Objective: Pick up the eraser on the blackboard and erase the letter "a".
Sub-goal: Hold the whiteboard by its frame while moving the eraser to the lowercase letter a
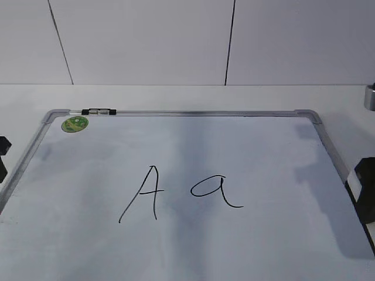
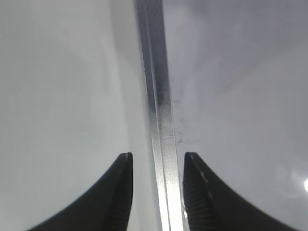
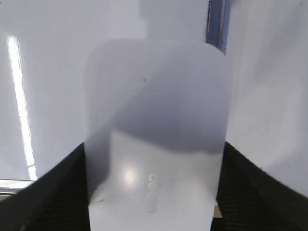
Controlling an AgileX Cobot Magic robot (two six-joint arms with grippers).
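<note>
The blackboard (image 1: pixel 246 146) is a white dry-erase board with a grey frame, lying flat on the table. The letter "a" (image 1: pixel 215 190) is written in black at its middle, right of a capital "A" (image 1: pixel 143 193). My right gripper (image 3: pixel 154 147) is shut on the white eraser (image 3: pixel 154 110), one black finger against each long side. In the exterior view this gripper (image 1: pixel 364 187) is at the board's right edge with a bit of the eraser (image 1: pixel 354 174) showing. My left gripper (image 2: pixel 159 155) is open and empty, its jaws straddling the board's left frame rail (image 2: pixel 156 96).
A black-and-silver marker (image 1: pixel 98 111) lies on the board's top rail, with a round green sticker (image 1: pixel 75 123) just below it. A silver cylinder (image 1: pixel 370 96) at the far right is part of my right arm. A white panelled wall rises behind.
</note>
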